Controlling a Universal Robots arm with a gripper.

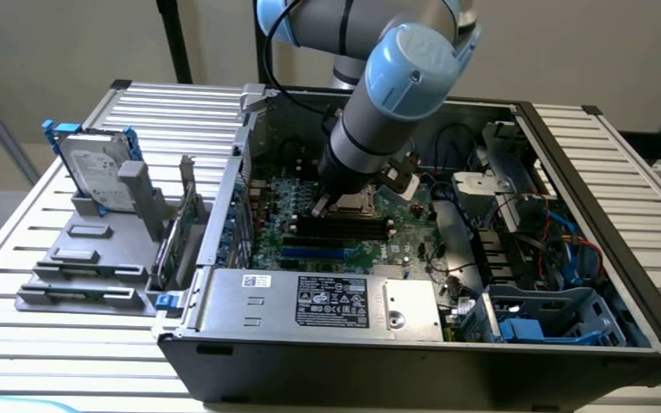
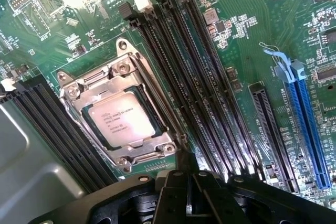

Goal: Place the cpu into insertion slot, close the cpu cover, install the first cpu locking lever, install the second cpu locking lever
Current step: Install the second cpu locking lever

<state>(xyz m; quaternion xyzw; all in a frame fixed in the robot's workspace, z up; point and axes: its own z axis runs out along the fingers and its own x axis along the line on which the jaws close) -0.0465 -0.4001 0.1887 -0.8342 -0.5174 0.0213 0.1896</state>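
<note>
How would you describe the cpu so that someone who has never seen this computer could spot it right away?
Look inside the open black computer case at the green circuit board on its floor. Between two banks of long black memory slots sits a square socket with the grey metal cpu cover around it. The cpu is the small flat silvery square with printed text in the middle of it, unlike the long narrow slots beside it.

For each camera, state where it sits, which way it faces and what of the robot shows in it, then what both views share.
Exterior view: off the arm, above and in front of the open computer case, looking down into it; the arm reaches down to the green circuit board.
Wrist view: on the wrist, looking down close on the circuit board; the gripper, shut, shows as a dark body at the picture's edge.
Shared: the circuit board, the long black memory slots, and the cpu seated under the cpu cover.
</note>
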